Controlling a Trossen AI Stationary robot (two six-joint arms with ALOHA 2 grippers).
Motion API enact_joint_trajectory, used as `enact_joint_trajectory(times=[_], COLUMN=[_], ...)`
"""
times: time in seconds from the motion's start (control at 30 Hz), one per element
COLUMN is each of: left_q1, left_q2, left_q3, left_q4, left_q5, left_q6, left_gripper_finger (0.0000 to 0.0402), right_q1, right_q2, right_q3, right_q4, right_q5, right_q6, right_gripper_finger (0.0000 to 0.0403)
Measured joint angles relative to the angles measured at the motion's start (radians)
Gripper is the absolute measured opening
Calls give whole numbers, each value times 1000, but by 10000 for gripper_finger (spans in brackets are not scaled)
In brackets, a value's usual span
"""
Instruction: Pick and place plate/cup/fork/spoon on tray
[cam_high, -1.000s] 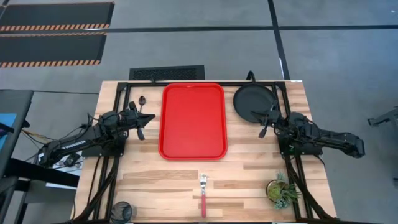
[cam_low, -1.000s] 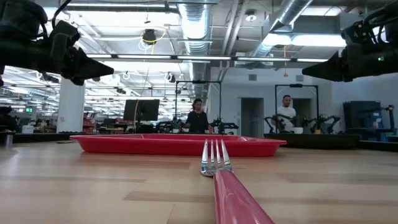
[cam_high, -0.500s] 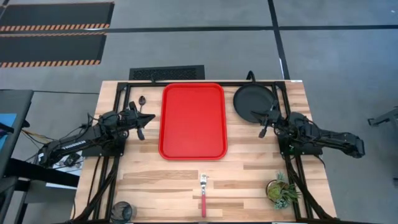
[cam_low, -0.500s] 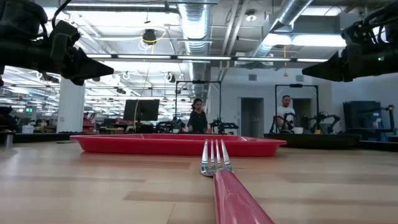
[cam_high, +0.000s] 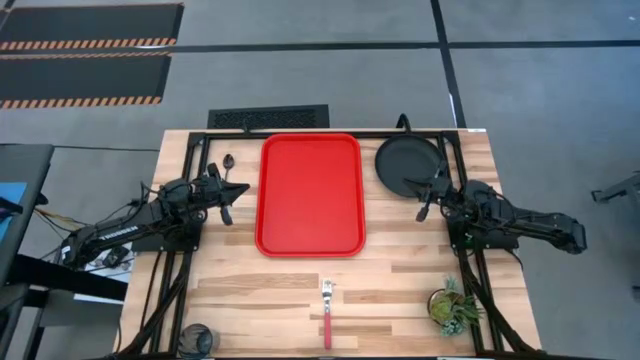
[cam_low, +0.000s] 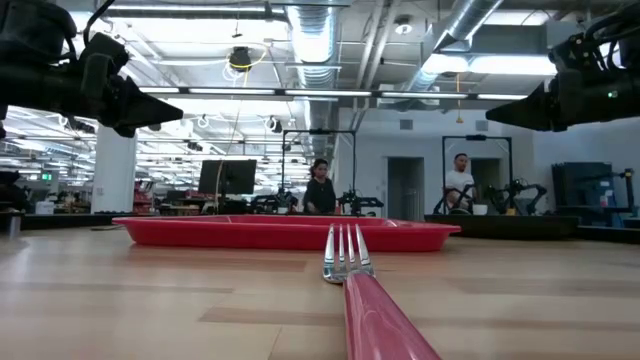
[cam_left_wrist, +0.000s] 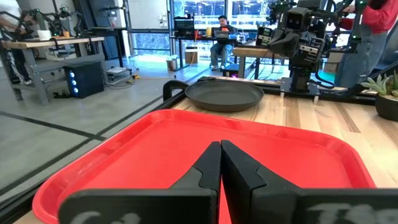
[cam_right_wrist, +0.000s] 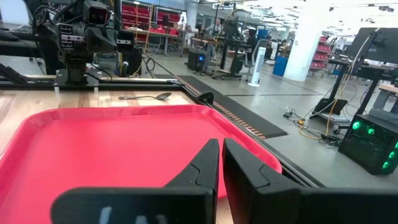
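The red tray (cam_high: 310, 195) lies flat in the middle of the table. The dark plate (cam_high: 408, 165) lies to its right at the far side, and the dark spoon (cam_high: 228, 160) lies to its left at the far side. The red-handled fork (cam_high: 327, 310) lies near the front edge, tines toward the tray. The dark cup (cam_high: 197, 337) stands at the front left corner. My left gripper (cam_high: 228, 202) hovers shut just left of the tray. My right gripper (cam_high: 428, 200) hovers slightly open right of the tray, by the plate's near rim. Both are empty.
A small potted green plant (cam_high: 452, 307) stands at the front right. A black frame (cam_high: 330, 132) runs round the table's back and sides. People sit and stand in the room beyond the table (cam_low: 318, 188).
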Motion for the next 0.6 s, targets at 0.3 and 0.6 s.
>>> enact_joint_trajectory(times=[0.3,0.6], left_q1=[0,0], left_q2=[0,0], left_q3=[0,0], left_q4=[0,0], left_q5=[0,0], left_q6=[0,0], left_gripper_finger=[0,0], right_q1=[-6,15], right_q2=[5,95], right_q3=[-6,-8], right_q4=[74,197], right_q5=[-25,-64], right_q6=[207,374], right_gripper_finger=[47,26])
